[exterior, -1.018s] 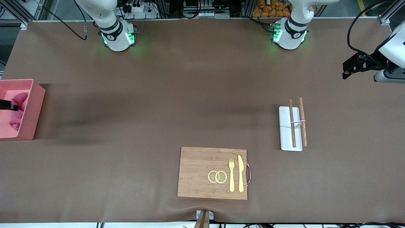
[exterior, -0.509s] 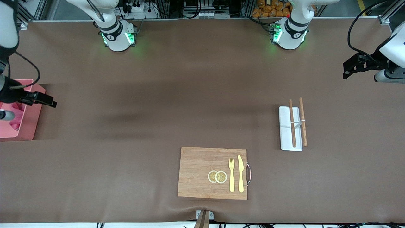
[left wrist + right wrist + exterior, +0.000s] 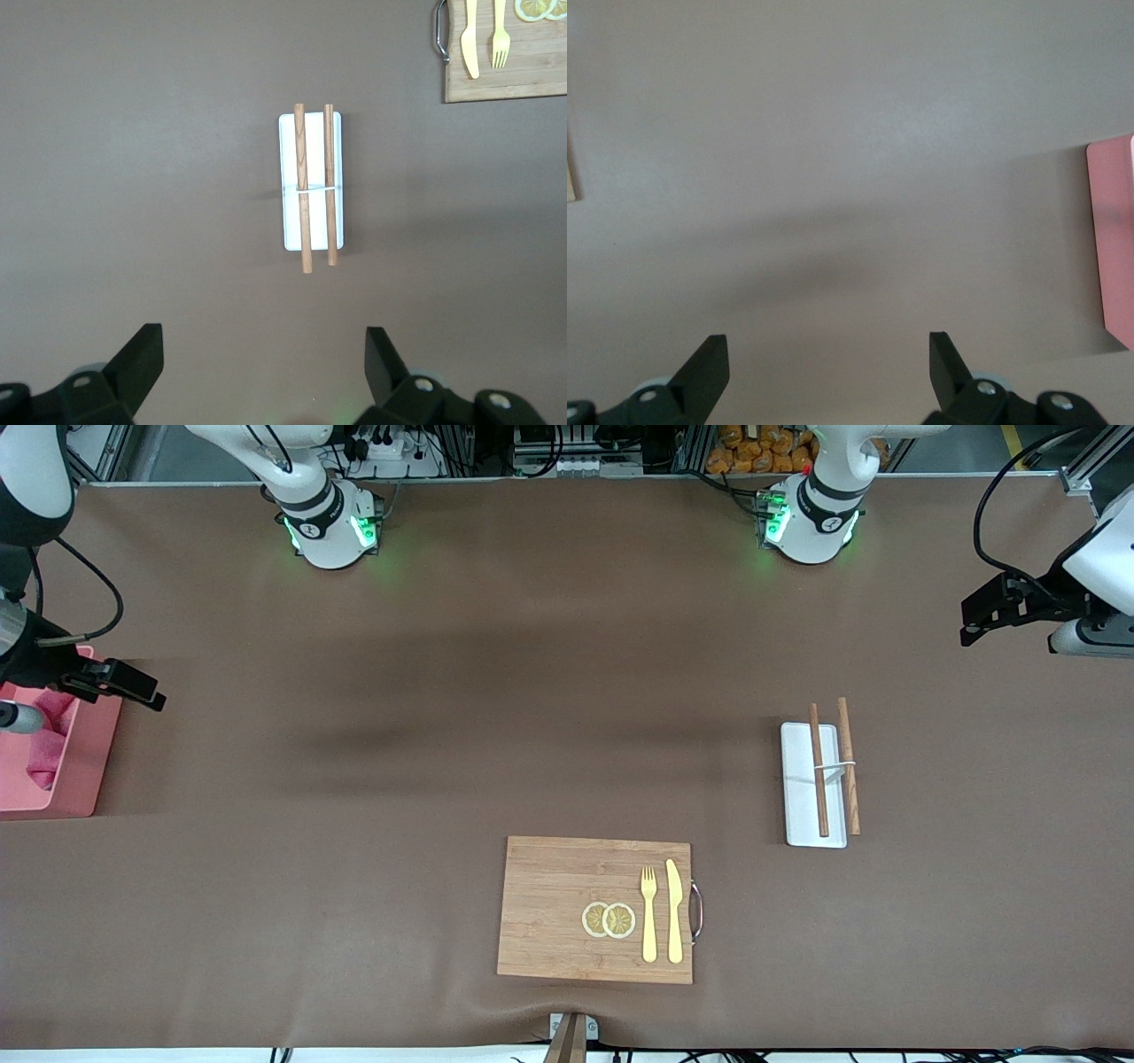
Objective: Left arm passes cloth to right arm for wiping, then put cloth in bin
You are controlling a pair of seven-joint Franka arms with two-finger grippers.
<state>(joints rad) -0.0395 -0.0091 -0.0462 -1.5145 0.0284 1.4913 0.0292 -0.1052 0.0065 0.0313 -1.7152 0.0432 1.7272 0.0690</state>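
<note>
We saw the small dark pink-red fabric cloth (image 3: pixel 49 731) lying bunched inside the salmon-pink rectangular plastic bin (image 3: pixel 75 779), which sat at the right arm's end of the table. The right gripper (image 3: pixel 824 363) hung up in the air beside the bin, over bare brown table mat (image 3: pixel 399 717), fingers spread wide with nothing between them (only an edge of the bin showed in its wrist view). The left gripper (image 3: pixel 264 367) waited at the left arm's end, also wide open and empty, over the mat near the flat white rectangular tray (image 3: pixel 312 181) with two brown wooden sticks (image 3: pixel 316 197) across it. The light wooden board (image 3: pixel 595 910) with yellow fork (image 3: pixel 648 912), knife (image 3: pixel 674 910) and lemon slices (image 3: pixel 609 919) lay nearest the front camera.
</note>
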